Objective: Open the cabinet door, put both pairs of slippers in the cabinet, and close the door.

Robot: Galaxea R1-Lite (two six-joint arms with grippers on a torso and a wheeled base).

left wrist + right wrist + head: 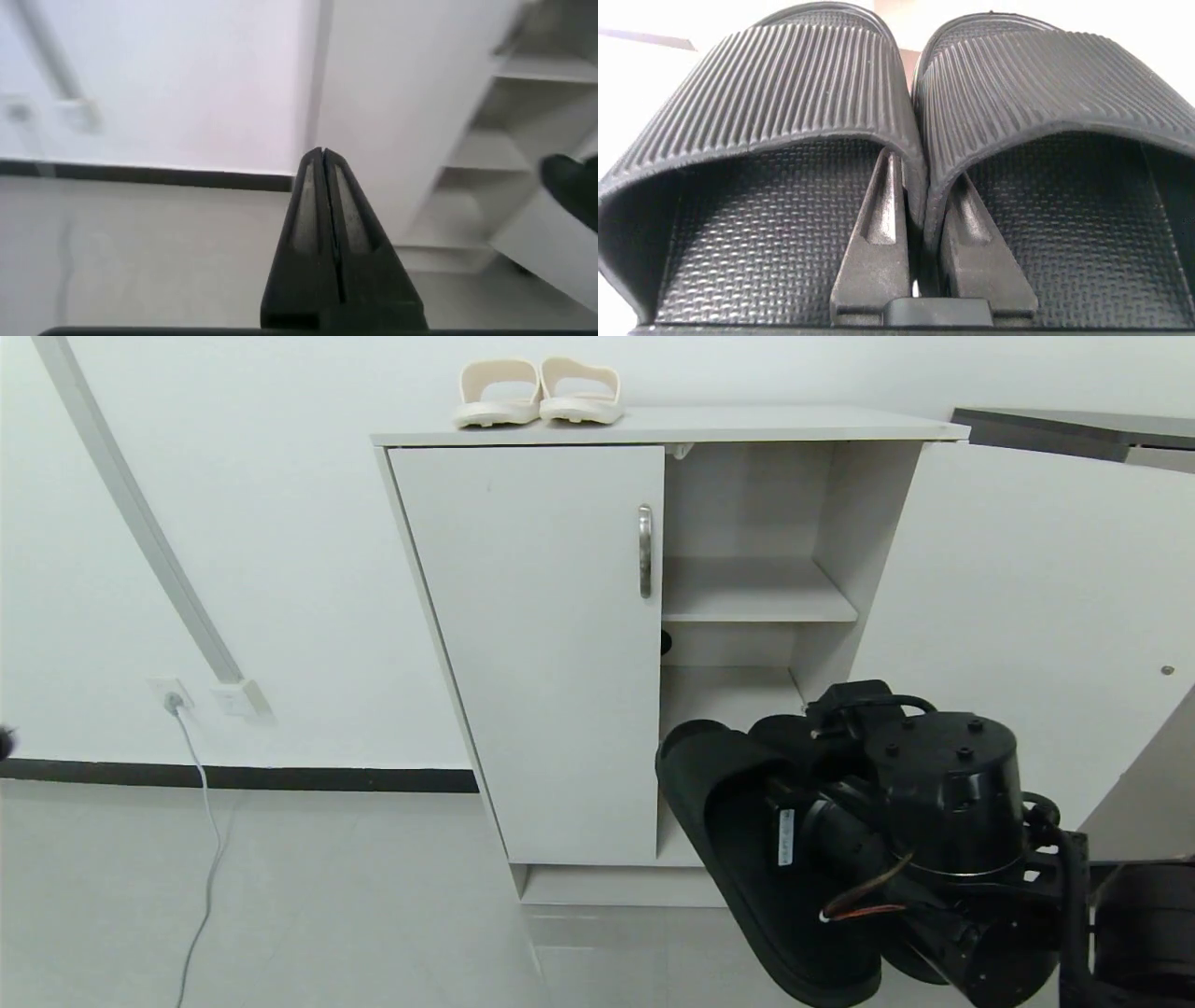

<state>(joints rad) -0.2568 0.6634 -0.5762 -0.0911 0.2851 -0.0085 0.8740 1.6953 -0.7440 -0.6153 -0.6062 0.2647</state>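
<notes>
The white cabinet (523, 653) has its right door swung open, showing shelves (747, 602); its left door stays closed. A cream pair of slippers (539, 392) rests on the cabinet top. My right gripper (920, 257) is shut on the black pair of slippers (747, 840), its fingers (878, 243) inside the two straps, pinching the inner edges together. The black pair (906, 121) hangs in front of the cabinet's lower open compartment. My left gripper (322, 215) is shut on nothing, held over the floor to the left of the cabinet.
The open right door (1046, 616) stands at the right edge. A wall socket with a grey cable (201, 784) sits left of the cabinet. Bare grey floor (280, 896) lies in front.
</notes>
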